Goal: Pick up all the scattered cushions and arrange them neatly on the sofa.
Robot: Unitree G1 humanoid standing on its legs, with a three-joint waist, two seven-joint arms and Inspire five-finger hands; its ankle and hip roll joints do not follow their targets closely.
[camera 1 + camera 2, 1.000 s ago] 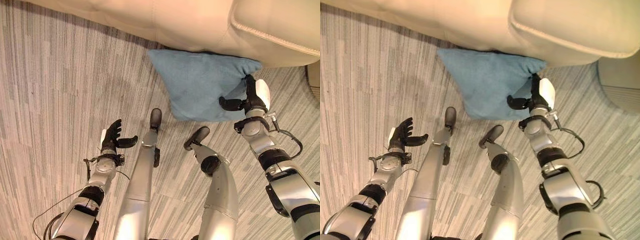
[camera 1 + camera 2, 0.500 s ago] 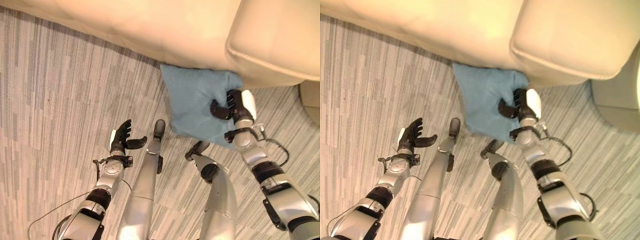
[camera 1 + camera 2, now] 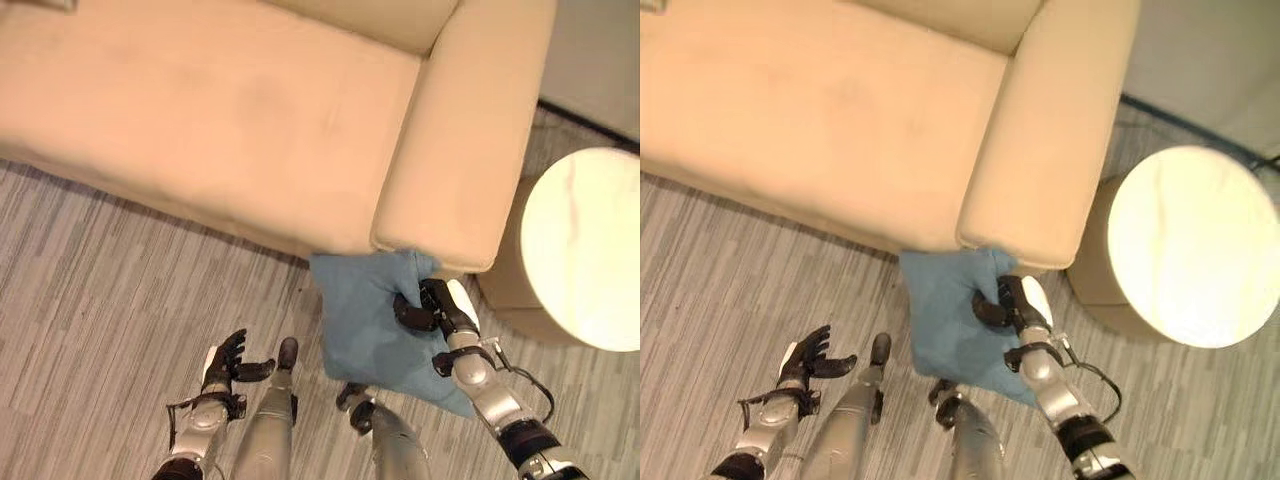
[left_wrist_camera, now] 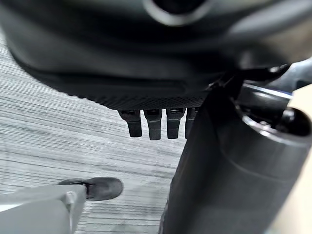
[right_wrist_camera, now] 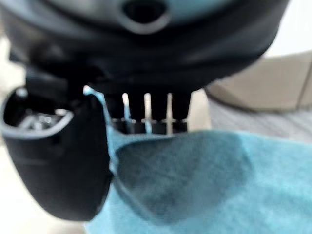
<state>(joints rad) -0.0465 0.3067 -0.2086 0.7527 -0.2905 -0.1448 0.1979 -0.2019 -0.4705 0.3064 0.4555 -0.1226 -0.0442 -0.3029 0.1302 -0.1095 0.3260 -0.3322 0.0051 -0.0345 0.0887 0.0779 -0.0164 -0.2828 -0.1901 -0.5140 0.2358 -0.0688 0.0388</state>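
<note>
While the right hand (image 3: 438, 306) pinches it between thumb and curled fingers, the blue cushion (image 3: 370, 320) hangs off the floor in front of the sofa (image 3: 230, 120), its top edge just under the front of the sofa's right armrest (image 3: 465, 130). The cushion is a soft, matte teal-blue fabric, roughly square but slumped and creased where the hand bunches it near the upper right side, with its lower corner drooping toward the striped grey carpet (image 3: 90, 300). In the right wrist view the cloth (image 5: 204, 180) folds up against the thumb and fingers. A second ago the cushion lay on the carpet against the sofa's base, the open right hand at its right corner; it has since been lifted clear. The camera has also tilted up, bringing the seat and a round pale side table (image 3: 585, 250) into view. The left hand (image 3: 228, 358) hovers low over the carpet, fingers spread and holding nothing, as before.
</note>
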